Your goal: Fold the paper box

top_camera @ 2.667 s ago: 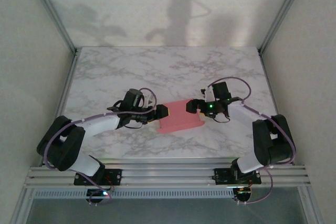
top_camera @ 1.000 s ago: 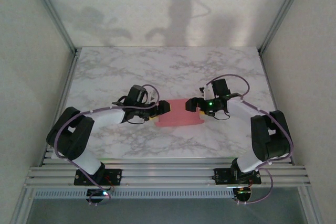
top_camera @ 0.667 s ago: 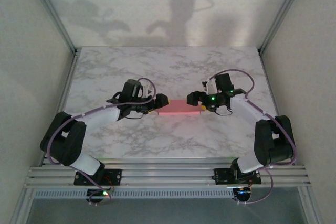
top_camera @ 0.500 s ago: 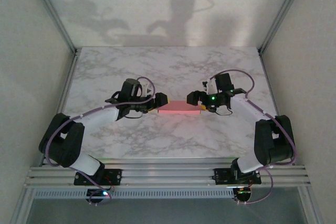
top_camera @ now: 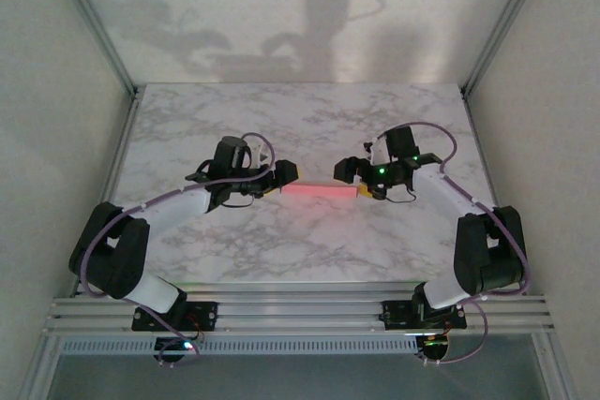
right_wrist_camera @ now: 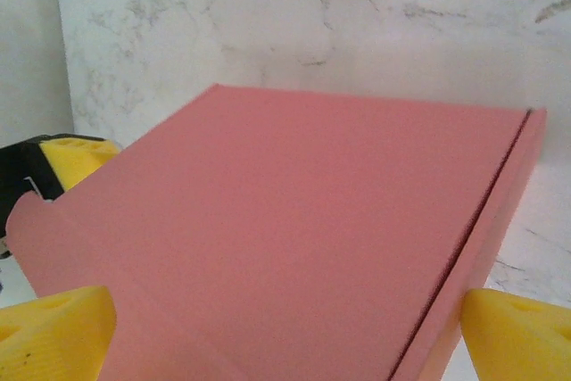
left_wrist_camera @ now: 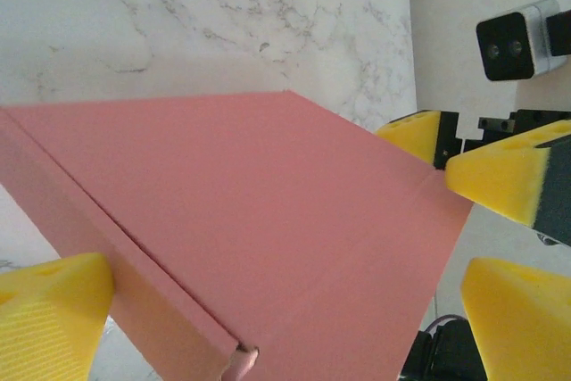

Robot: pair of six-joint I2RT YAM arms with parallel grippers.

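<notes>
The paper box [top_camera: 319, 190] is pink and folded shut, and from above it reads as a thin strip hanging between the two arms. My left gripper [top_camera: 287, 175] holds its left end and my right gripper [top_camera: 350, 171] its right end, both with jaws spread wide across it. In the left wrist view the pink box [left_wrist_camera: 268, 202] spans my left gripper [left_wrist_camera: 285, 310], one yellow pad [left_wrist_camera: 53, 310] pressed to its side wall. My right gripper's pads [left_wrist_camera: 500, 180] grip the far end. In the right wrist view the box [right_wrist_camera: 303, 220] spans my right gripper [right_wrist_camera: 285, 332], pads [right_wrist_camera: 517, 336] at both sides.
The marble table [top_camera: 309, 124] lies under the box. Metal frame posts [top_camera: 94, 21] and white walls close in the back and sides. The aluminium rail [top_camera: 300, 311] carrying both arm bases runs along the near edge.
The box has tipped from showing its broad pink face to a thin strip. Both grippers moved slightly toward the back of the table with it, still at its two ends.
</notes>
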